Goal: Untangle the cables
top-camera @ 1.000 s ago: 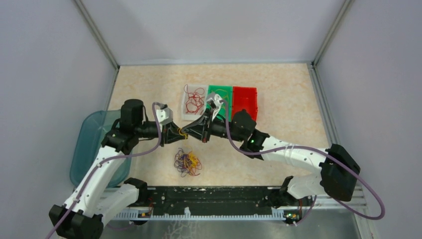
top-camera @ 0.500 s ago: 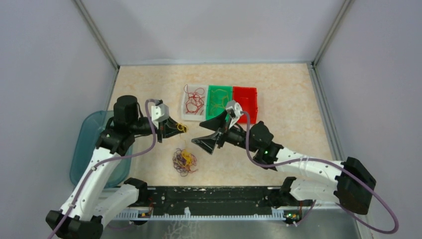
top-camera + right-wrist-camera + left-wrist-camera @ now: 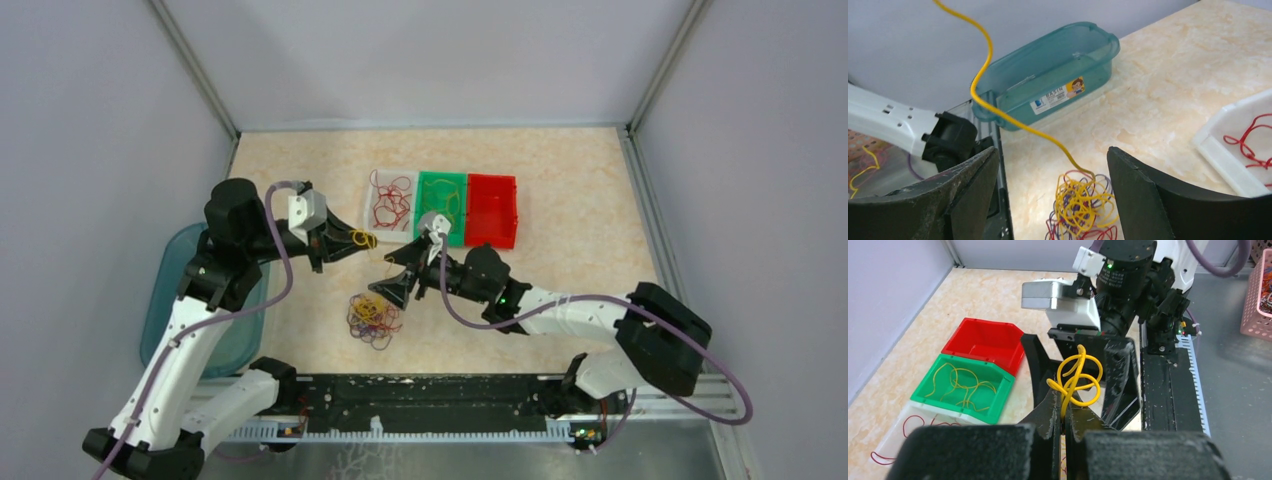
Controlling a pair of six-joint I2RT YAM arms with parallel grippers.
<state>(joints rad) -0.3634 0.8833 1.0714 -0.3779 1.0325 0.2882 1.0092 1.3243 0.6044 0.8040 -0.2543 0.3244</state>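
Top external view: left claw (image 3: 352, 240) raised over the worktop (image 3: 560, 190), clenched on a yellow cable (image 3: 364, 239); right claw (image 3: 395, 276) spread wide, grasping nothing, high above the tangle of cables (image 3: 372, 318). Left wrist view adds the yellow loops curling up from the pinched tips. Only the right wrist view shows a yellow strand climbing from the tangle out of frame, teal tub (image 3: 1048, 80) behind. Red cables (image 3: 390, 203) lie in the white tray (image 3: 372, 232).

Beige marbled table (image 3: 570, 190) with cable tangle (image 3: 372, 318), white bin (image 3: 390, 237), green bin (image 3: 442, 177), red bin (image 3: 492, 205), teal basin (image 3: 165, 300).
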